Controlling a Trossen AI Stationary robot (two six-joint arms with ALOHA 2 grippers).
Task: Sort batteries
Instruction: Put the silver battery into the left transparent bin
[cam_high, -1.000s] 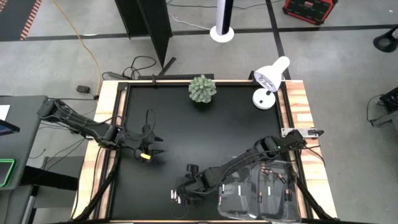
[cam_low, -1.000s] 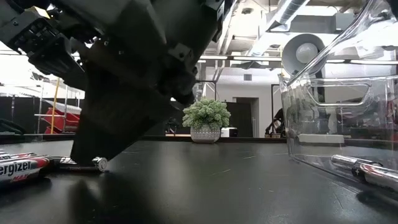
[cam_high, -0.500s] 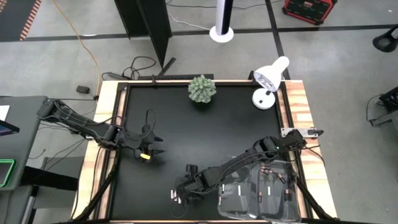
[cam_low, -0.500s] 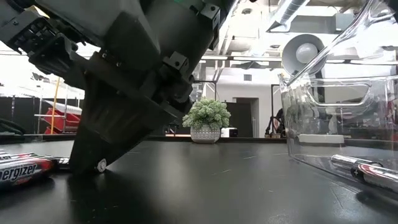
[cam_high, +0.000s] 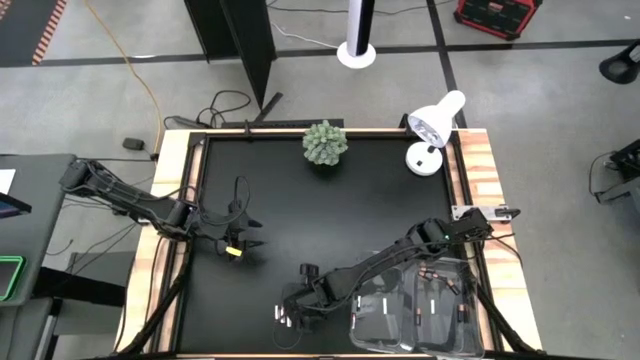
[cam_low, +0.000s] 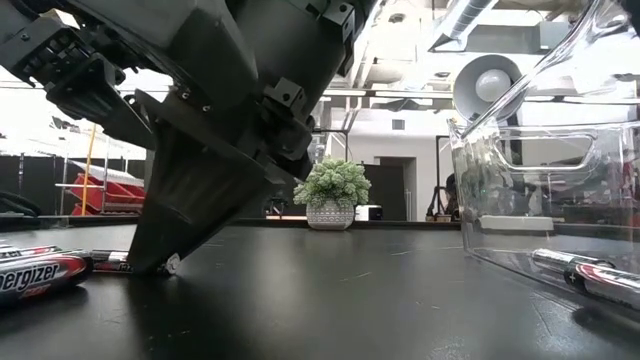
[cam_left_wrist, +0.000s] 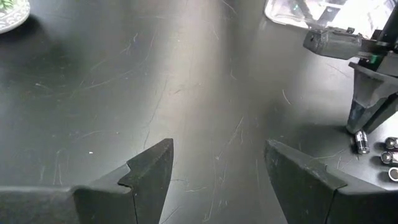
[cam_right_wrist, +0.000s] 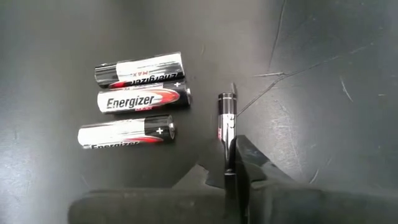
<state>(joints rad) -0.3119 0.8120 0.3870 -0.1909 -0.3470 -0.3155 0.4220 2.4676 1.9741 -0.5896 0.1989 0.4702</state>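
Three Energizer batteries (cam_right_wrist: 140, 99) lie side by side on the black table, near its front edge. Beside them lies a slim dark battery (cam_right_wrist: 226, 118), and my right gripper (cam_right_wrist: 231, 171) is shut on it, low over the table (cam_high: 292, 314), just left of the clear bins (cam_high: 420, 312). The low view shows this gripper's fingertips (cam_low: 160, 264) down at the tabletop. More batteries (cam_high: 432, 290) lie inside the bins. My left gripper (cam_high: 243, 240) waits open at the table's left side, holding nothing (cam_left_wrist: 217, 171). My right gripper pinches the slim dark battery between its two fingers (cam_right_wrist: 249, 162), at the end nearer the gripper. The fingers slant down from above and run along the battery. Its other end (cam_right_wrist: 226, 99) sticks out ahead of the fingertips. The battery lies on the table (cam_left_wrist: 362, 143).
A small potted plant (cam_high: 326, 143) and a white desk lamp (cam_high: 432, 130) stand at the table's far edge. The two clear bins' walls (cam_low: 545, 180) rise at the near right. Bare black tabletop (cam_high: 330, 220) spreads between the arms.
My right gripper has stayed low over the batteries, and its fingers have drawn together onto the slim dark battery on the table. The battery has not left the table.
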